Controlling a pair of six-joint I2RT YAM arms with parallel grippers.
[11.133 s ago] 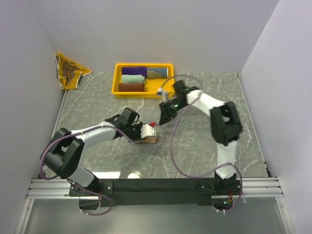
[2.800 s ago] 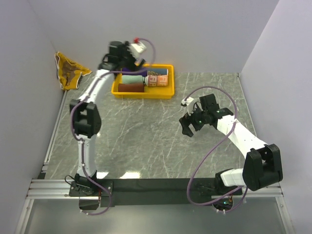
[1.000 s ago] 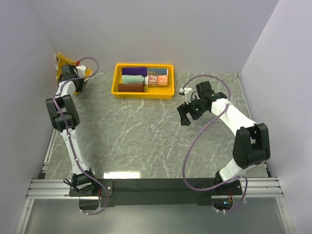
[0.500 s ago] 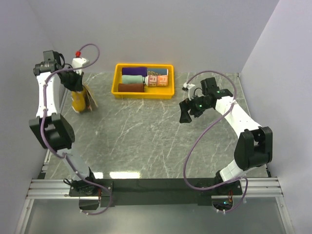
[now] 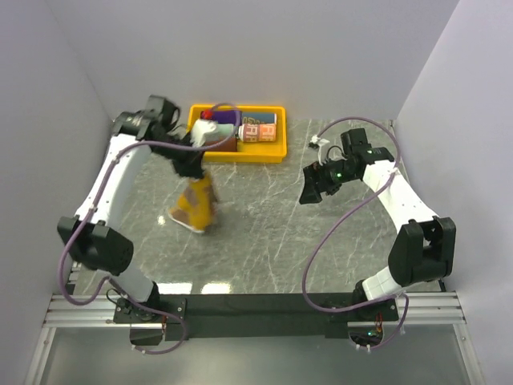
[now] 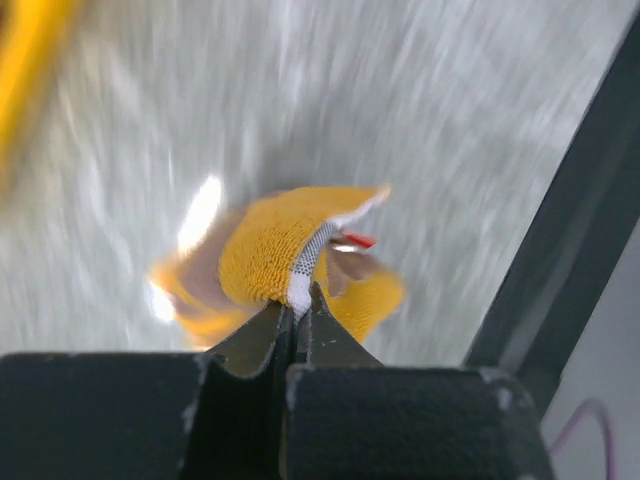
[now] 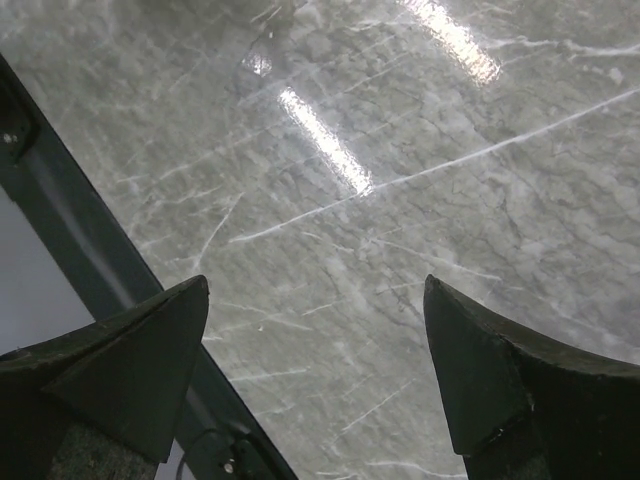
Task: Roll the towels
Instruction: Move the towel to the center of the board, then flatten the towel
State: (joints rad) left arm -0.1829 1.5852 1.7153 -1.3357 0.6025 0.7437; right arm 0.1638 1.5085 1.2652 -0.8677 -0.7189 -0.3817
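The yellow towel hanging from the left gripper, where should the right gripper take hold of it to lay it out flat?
The yellow towel hangs limp, pinched at its top edge by the left gripper. Take the free lower corner, coming in level from the robot's right, where the open right gripper is.

Left gripper (image 5: 192,163) dangling a brown-and-yellow towel (image 5: 195,207) (blurred) at nine o'clock, yellow tray (image 5: 240,156) at twelve, right gripper (image 5: 309,192) at three.

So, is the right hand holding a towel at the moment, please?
No, the right hand is open, its fingers wide apart with only the marble table showing between them.
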